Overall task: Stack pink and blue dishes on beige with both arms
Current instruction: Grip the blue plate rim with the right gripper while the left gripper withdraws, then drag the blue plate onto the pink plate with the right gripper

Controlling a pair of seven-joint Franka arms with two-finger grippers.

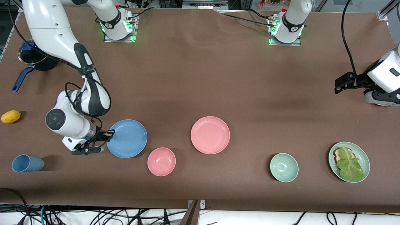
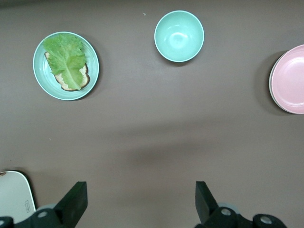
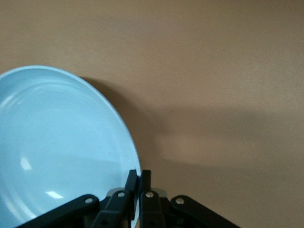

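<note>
The right arm is bending low, and its right claw is pinching the rim of the blue plate at the worktop's right-arm end. The pink plate is lying flat near the middle, with a beige rim peeking out under it. The left arm is waiting high up, its left claw spread wide.

Pink bowl, green bowl, green plate with toast and lettuce along table's near side. Blue cup upright. Lemon, blue-handled pot toward right arm's end.
</note>
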